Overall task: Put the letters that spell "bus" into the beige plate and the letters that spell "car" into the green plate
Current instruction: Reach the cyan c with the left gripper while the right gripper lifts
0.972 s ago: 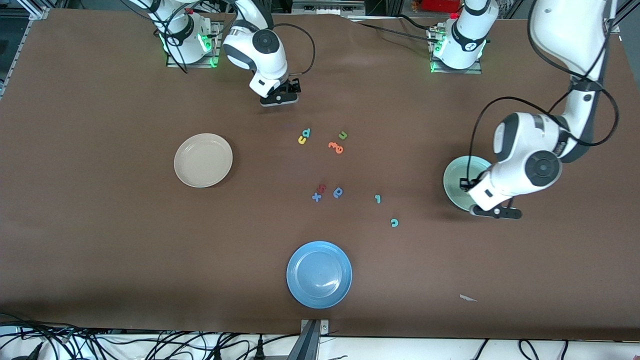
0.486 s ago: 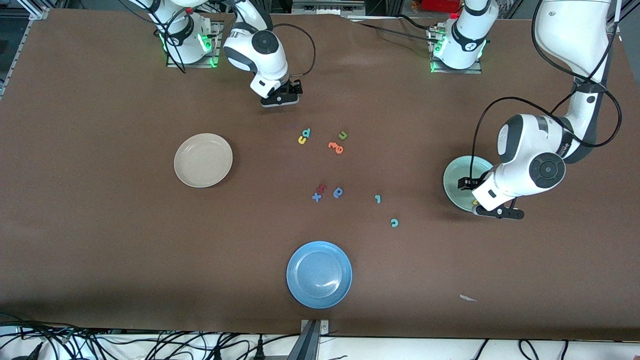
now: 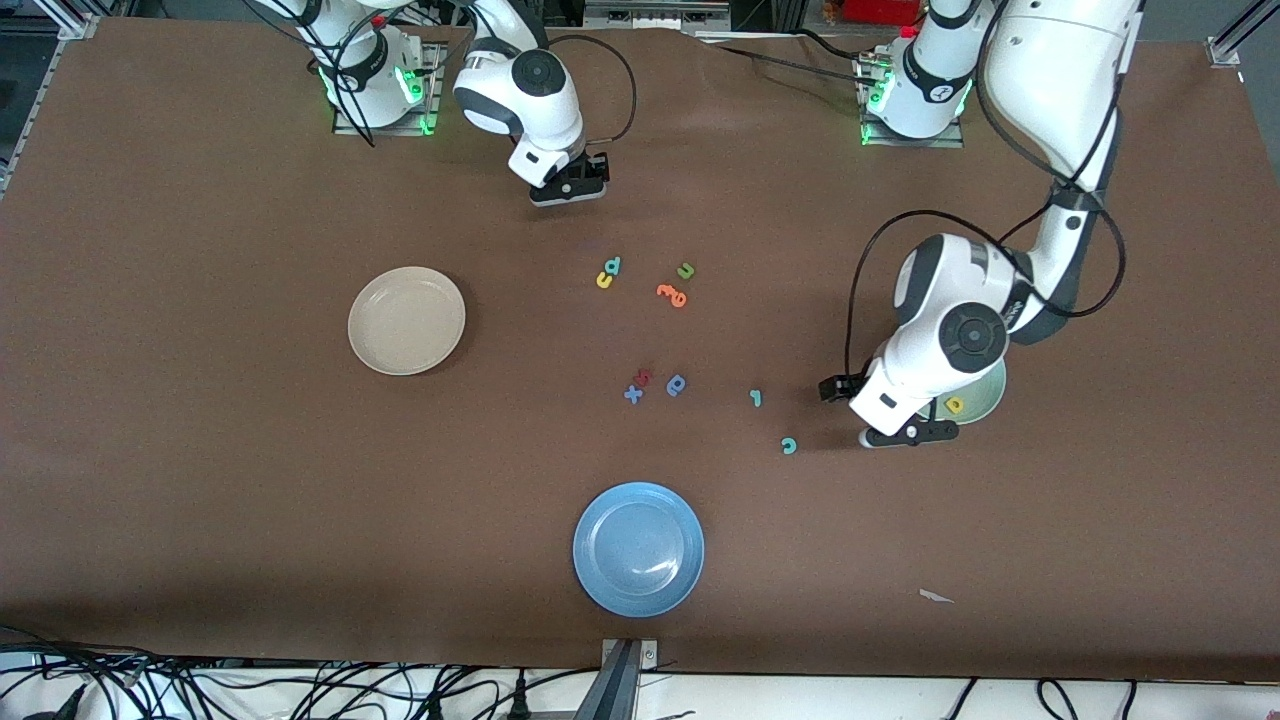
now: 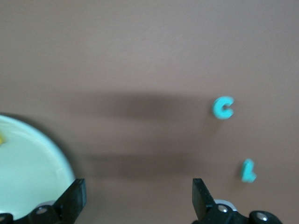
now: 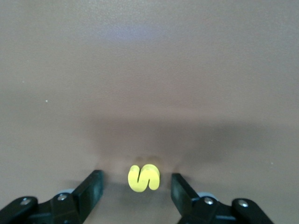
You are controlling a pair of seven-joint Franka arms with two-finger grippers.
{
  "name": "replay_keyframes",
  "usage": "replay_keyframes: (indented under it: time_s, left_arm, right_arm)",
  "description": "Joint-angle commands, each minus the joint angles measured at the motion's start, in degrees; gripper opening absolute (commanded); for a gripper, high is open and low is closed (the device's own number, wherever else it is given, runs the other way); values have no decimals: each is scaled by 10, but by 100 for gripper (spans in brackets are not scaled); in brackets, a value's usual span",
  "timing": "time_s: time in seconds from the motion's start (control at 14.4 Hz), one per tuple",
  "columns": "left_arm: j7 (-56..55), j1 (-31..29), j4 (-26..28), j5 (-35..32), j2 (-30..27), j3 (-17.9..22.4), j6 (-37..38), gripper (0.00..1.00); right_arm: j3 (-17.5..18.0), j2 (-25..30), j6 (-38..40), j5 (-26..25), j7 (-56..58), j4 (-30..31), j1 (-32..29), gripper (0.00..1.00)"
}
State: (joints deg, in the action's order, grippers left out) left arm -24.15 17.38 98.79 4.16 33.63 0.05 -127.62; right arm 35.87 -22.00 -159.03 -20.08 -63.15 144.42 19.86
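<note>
1. The green plate [image 3: 985,400] is seen toward the left arm's end of the table [image 3: 200,480], partly covered by that arm; one yellow "a" [image 3: 955,405] lies in it.
2. The beige plate [image 3: 406,320] and the blue plate [image 3: 638,549] are seen with nothing in them.
3. The left pincer [image 4: 135,200] is held spread over bare table beside the green plate, near the teal "c" [image 3: 789,446] and the teal "r" [image 3: 756,398].
4. The right pincer [image 5: 136,186] is held part-spread around the yellow "s" [image 5: 144,178], not touching it.
5. The yellow "u" [image 3: 603,281] and the teal "b" [image 3: 614,265] lie touching on the table.
</note>
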Motion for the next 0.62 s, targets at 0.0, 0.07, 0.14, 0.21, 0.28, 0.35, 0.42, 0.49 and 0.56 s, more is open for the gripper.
replay_keyframes:
  time_s: [0.0,0.07,0.14,0.21,0.28,0.35,0.42,0.49,0.56]
  left_arm:
    - [-55,12,-99,8,81,7,4,100]
    - [-54,12,-104,8,91,6,4,100]
    - [-50,13,-115,8,96,7,4,100]
    - [-53,13,-137,8,113,6,4,100]
    - [-60,17,-161,9,134,6,5,100]
    - [-67,27,-178,9,150,7,8,100]
    - [-76,29,-190,9,158,7,9,100]
    - [-78,30,-200,9,164,7,11,100]
    - [-78,32,-210,9,170,7,12,100]
  right_arm:
    - [-6,-16,-9,-22,-15,2,4,49]
    - [-6,-16,-9,-23,-15,2,4,42]
    - [-6,-16,-9,-23,-15,2,4,32]
    - [-6,-16,-9,-25,-15,2,4,25]
    - [-6,-16,-8,-25,-15,2,4,18]
    - [-6,-15,-8,-25,-15,2,4,10]
    - [-6,-13,-8,-25,-15,2,4,4]
    - [-6,-9,-8,-25,-15,2,4,2]
    - [-10,1,-3,-29,-14,1,3,0]
